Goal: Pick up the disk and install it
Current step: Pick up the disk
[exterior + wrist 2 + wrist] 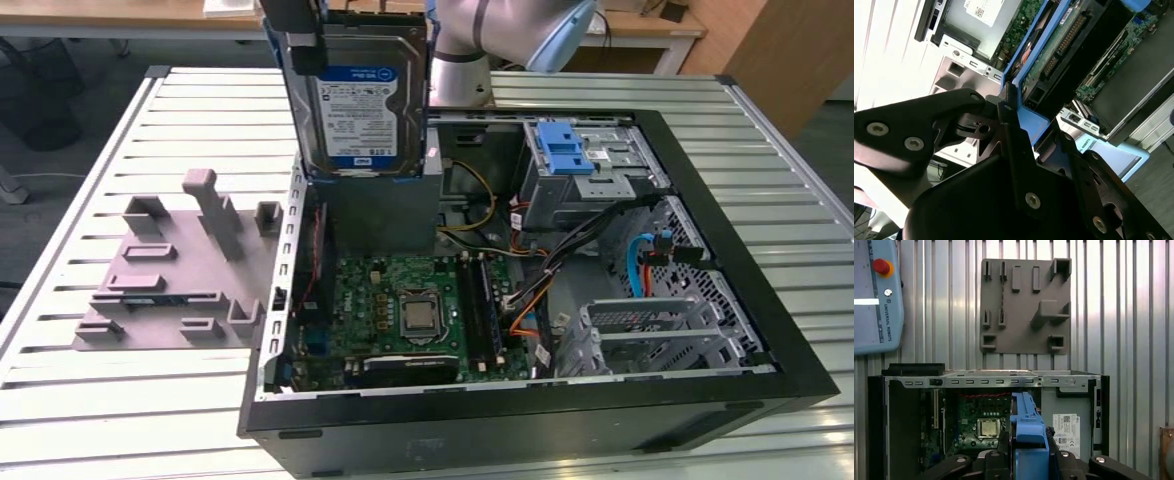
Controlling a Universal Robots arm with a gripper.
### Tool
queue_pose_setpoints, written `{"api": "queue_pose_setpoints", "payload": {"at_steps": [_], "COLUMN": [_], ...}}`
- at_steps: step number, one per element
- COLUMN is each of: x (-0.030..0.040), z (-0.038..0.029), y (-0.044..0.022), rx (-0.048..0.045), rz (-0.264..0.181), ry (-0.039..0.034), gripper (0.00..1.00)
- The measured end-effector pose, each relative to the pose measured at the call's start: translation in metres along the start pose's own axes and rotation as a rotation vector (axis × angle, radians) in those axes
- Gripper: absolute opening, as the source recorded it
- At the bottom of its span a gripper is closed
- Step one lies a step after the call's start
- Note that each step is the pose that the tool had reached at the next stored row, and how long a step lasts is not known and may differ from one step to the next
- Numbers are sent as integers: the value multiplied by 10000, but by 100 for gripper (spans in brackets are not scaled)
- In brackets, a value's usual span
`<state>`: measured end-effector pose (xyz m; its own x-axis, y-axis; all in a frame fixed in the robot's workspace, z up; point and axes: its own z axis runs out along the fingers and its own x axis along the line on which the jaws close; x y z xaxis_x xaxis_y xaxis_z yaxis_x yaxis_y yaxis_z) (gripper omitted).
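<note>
Black links of the claw (pixel 1026 122) lie closest in both wrist views, and between its fingers (pixel 1006 112) sits the blue end handle of the disk (pixel 1026 415) — the claw is pressed together on this handle and pinches it. In the exterior view the disk hangs upright under the claw, with its white-and-blue label turned to the camera and its blue rails along the long edges.

Directly below the claw stands the open computer case (pixel 747 300), which lies on its side on the slatted metal counter (pixel 80 400). The lower end of the disk is just over a grey box (pixel 380 215) in the corner of the case; whether they touch, I cannot tell. Further below the claw, inside the case, the green motherboard (pixel 400 300) is visible. A blue bracket (pixel 563 150) on the drive bay is well apart from the claw, toward the exterior view's right.

Outside the case, toward the exterior view's left, the grey stand (pixel 174 270) with upright posts rests on the counter — apart from the claw and the disk.
</note>
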<state>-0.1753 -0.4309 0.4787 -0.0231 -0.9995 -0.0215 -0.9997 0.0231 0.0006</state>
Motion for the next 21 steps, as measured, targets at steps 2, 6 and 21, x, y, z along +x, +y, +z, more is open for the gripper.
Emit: {"api": "queue_pose_setpoints", "payload": {"at_steps": [2, 6, 21], "x": [12, 24, 22], "z": [1, 3, 3], "y": [-7, -20, -174], "rx": [-1, 0, 0], "rz": [1, 2, 2], "ry": [1, 0, 0], "gripper": [36, 36, 36]}}
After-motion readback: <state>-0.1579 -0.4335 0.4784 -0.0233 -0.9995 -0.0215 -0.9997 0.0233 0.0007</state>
